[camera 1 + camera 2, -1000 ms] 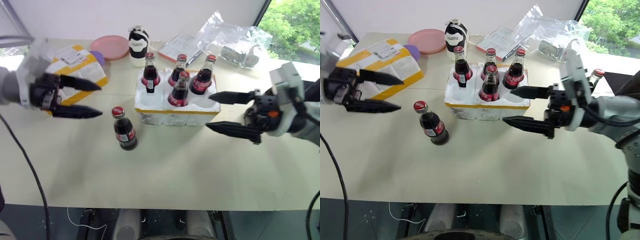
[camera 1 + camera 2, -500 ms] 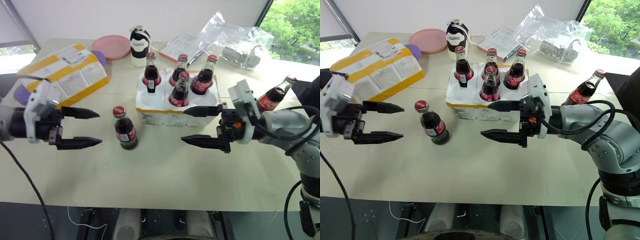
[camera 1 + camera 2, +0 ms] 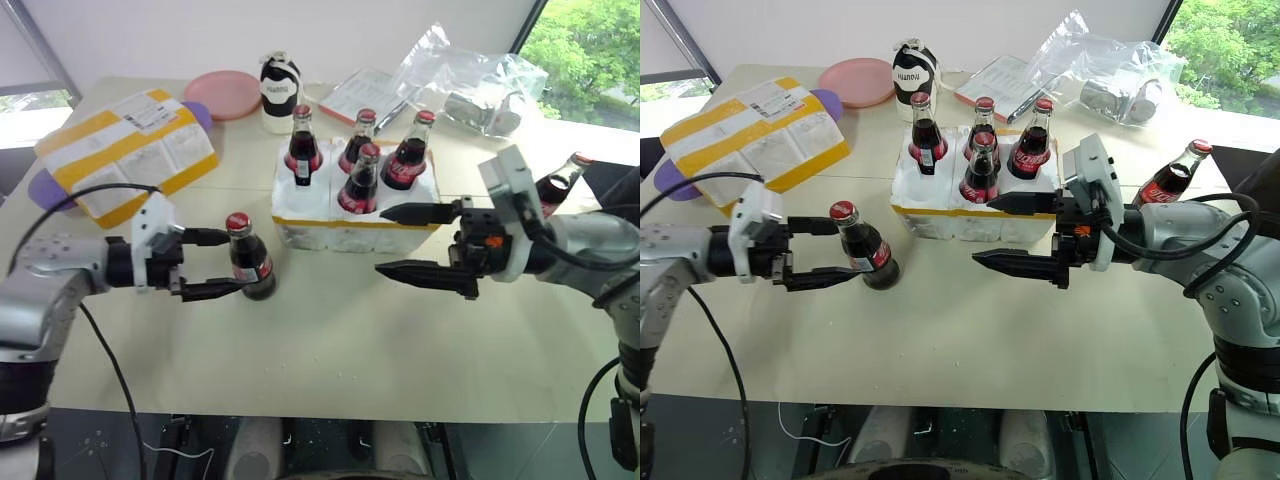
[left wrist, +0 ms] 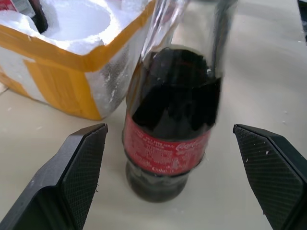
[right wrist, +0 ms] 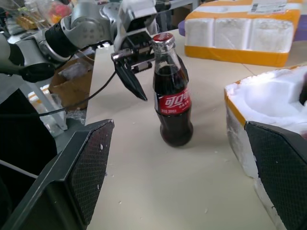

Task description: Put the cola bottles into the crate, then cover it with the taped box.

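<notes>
On the worktop (image 3: 330,340), at the crate's (image 3: 352,222) 8 o'clock, one cola bottle (image 3: 247,258) stands upright between the left claw's (image 3: 212,263) spread, unclosed fingers, apparently positioned for grasping. The right claw (image 3: 412,241) hangs released, empty, beside the crate.

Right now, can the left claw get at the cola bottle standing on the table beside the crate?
Probably yes: the open left claw already has its fingers on either side of the cola bottle, with nothing between them.
</notes>
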Controlling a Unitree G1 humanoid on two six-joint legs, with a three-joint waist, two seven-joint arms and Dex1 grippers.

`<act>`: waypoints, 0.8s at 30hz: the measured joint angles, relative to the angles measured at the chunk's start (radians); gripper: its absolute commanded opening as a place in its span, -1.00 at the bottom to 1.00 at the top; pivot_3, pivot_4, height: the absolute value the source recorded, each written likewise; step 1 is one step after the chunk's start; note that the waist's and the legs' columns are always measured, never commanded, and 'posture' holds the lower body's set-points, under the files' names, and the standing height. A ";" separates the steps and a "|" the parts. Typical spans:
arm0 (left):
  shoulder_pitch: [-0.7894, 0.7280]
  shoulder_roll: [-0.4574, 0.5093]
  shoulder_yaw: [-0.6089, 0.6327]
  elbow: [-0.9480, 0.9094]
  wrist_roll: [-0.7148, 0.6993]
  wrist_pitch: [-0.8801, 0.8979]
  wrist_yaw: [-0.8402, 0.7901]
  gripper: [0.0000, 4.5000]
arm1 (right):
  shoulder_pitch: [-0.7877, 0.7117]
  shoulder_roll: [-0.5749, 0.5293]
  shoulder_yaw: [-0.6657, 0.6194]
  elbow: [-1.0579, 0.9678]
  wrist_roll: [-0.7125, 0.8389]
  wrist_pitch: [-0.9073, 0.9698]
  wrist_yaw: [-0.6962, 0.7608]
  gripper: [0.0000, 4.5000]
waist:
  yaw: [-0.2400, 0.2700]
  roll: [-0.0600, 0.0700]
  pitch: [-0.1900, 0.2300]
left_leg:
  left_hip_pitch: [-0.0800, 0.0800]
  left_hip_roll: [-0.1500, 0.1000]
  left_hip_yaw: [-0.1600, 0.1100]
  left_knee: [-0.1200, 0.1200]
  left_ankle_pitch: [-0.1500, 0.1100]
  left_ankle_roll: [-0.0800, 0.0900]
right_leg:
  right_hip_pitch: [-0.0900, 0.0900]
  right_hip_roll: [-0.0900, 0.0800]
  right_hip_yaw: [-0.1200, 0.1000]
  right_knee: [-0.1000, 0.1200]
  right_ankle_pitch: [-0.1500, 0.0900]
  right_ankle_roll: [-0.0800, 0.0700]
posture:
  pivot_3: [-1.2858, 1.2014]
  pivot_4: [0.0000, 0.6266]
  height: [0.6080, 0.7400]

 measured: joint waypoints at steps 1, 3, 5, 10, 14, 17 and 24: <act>0.000 -0.008 -0.015 0.005 0.010 -0.007 0.006 0.95 | 0.000 -0.001 -0.007 0.000 0.003 0.001 -0.003 1.00 | 0.000 0.000 0.000 | 0.000 0.000 0.000 0.000 0.000 0.000 | 0.000 0.000 0.000 0.000 0.000 0.000 | 0.03 -0.52 1.00; -0.004 -0.029 -0.039 0.013 0.018 -0.008 0.017 0.95 | 0.001 -0.005 -0.014 -0.001 0.011 0.010 -0.009 1.00 | 0.000 0.000 0.000 | 0.000 0.000 0.000 0.000 0.000 0.000 | 0.000 0.000 0.000 0.000 0.000 0.000 | 0.03 -0.52 1.00; -0.012 -0.048 -0.057 0.020 0.025 -0.011 0.026 0.95 | 0.007 -0.007 -0.019 -0.003 0.015 0.018 -0.015 1.00 | 0.000 0.000 0.000 | 0.000 0.000 -0.001 0.000 0.000 0.000 | 0.000 0.000 0.000 0.000 0.000 0.000 | 0.03 -0.52 1.00; -0.034 -0.096 -0.088 0.047 0.033 -0.006 0.052 0.72 | 0.020 -0.012 -0.043 -0.005 0.028 0.020 -0.024 1.00 | 0.001 0.000 0.000 | 0.000 0.000 -0.001 0.000 0.000 0.000 | 0.000 0.000 0.000 0.000 0.000 0.000 | 0.03 -0.52 1.00; -0.045 -0.097 -0.084 0.046 0.022 0.012 0.055 0.26 | 0.038 -0.015 -0.050 -0.008 0.031 0.019 -0.031 1.00 | 0.000 0.000 0.000 | 0.000 0.000 -0.001 0.000 0.000 0.000 | 0.000 0.000 0.000 0.000 0.000 0.000 | 0.03 -0.52 1.00; -0.046 -0.082 -0.081 0.038 0.001 0.047 0.054 0.26 | 0.045 -0.015 -0.051 -0.013 0.030 0.019 -0.035 1.00 | 0.000 0.000 0.000 | 0.000 0.000 -0.001 0.000 0.000 0.000 | 0.000 0.000 0.000 0.000 0.000 0.000 | 0.03 -0.52 1.00; -0.191 0.102 -0.050 0.041 -0.166 0.267 -0.078 0.26 | 0.055 -0.016 -0.053 -0.011 0.020 0.008 -0.034 1.00 | 0.006 0.000 0.001 | -0.001 0.000 -0.003 0.001 0.000 0.000 | -0.001 0.000 -0.001 0.000 0.000 0.000 | 0.03 -0.52 1.00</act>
